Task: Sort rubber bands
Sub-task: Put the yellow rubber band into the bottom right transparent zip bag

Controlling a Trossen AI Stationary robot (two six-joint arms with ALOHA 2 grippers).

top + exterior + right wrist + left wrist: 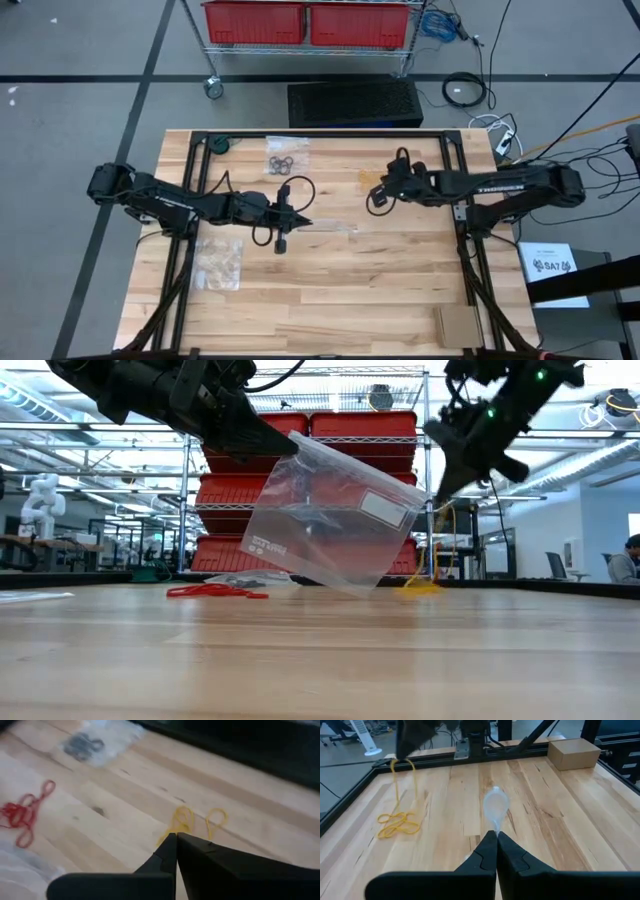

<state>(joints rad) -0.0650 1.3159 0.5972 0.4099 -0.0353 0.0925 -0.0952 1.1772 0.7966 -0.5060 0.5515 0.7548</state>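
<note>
My left gripper (303, 222) (496, 834) sits over the table's middle, shut on a clear plastic bag (330, 515) with a white label. My right gripper (375, 192) (440, 485) hovers right of it, shut on a yellowish rubber band (432, 535). More yellowish loops (397, 822) (182, 822) lie on the wood below it. Red bands (215, 591) (22, 815) lie in a small heap on the table. Black bands show inside another clear bag (285, 155) (82, 745) lying flat near the far edge. My left gripper pinches the clear bag between its two fingers at an upper corner (295, 450). The bag hangs tilted below the fingers, and its lower corner (350, 588) is at the table top. My right gripper pinches one yellowish strand (395, 765), fingers slanting down from above. The strand hangs slack to the loops on the table (420, 585).
A third clear bag (218, 262) with pale contents lies flat near the left front. A cardboard box (458, 322) (573, 752) sits at the right near corner. A black frame (330, 133) borders the table. Bare wood lies in the near middle (350, 290).
</note>
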